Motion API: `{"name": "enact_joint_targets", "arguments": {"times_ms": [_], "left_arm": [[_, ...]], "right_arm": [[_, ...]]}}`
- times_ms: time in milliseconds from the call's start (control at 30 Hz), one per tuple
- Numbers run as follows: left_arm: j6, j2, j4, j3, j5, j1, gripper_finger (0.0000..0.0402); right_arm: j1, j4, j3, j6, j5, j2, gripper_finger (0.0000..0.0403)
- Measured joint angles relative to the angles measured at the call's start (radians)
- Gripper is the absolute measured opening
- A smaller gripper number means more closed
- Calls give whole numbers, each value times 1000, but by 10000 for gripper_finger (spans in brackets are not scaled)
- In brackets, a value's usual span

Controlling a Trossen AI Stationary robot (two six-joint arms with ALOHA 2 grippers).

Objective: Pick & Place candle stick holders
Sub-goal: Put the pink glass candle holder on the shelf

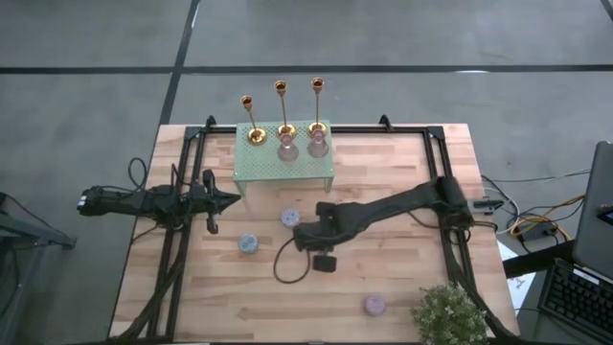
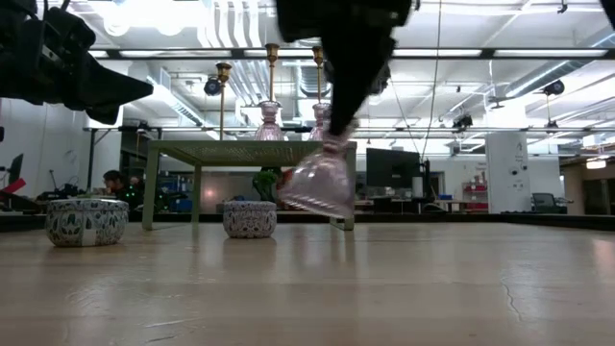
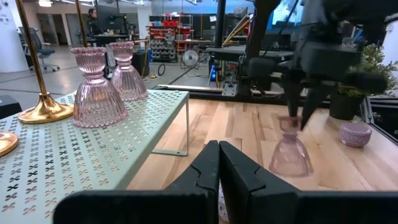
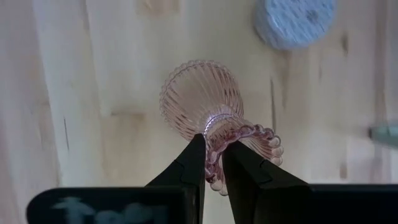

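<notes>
My right gripper (image 1: 305, 230) is shut on a pinkish glass holder (image 4: 202, 102) over the middle of the table; the holder also shows in the low view (image 2: 322, 181). My left gripper (image 1: 233, 199) is shut and empty at the table's left, beside the pale green rack (image 1: 284, 165). Three gold candlesticks (image 1: 285, 129) and two pinkish glass holders (image 1: 317, 146) stand on the rack by their bases. Two blue round holders (image 1: 290, 218) (image 1: 248, 243) and a purple one (image 1: 374, 305) rest on the table. My right gripper pinches the glass holder's narrow neck (image 4: 214, 124), just below its beaded rim, between its two fingers. The fingers come from above, pointing down. The holder hangs tilted below them, its wide flared base (image 2: 312, 197) lowest and a little above the table.
A bushy potted plant (image 1: 448, 314) stands at the near right corner. A dark frame (image 1: 441, 144) runs around the table. The rack takes up the far middle. Bare wood lies at the near middle (image 1: 287, 307).
</notes>
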Motion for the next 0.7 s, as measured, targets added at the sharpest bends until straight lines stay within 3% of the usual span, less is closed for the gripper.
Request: {"name": "enact_joint_targets", "arguments": {"times_ms": [233, 433, 700], "left_arm": [[0, 0, 0, 0, 0, 0, 12], [0, 0, 0, 0, 0, 0, 12], [0, 2, 0, 0, 0, 0, 12]], "right_arm": [[0, -212, 272, -48, 2, 183, 38], [1, -259, 435, -117, 1, 303, 38], [-1, -266, 511, -143, 2, 354, 38]]}}
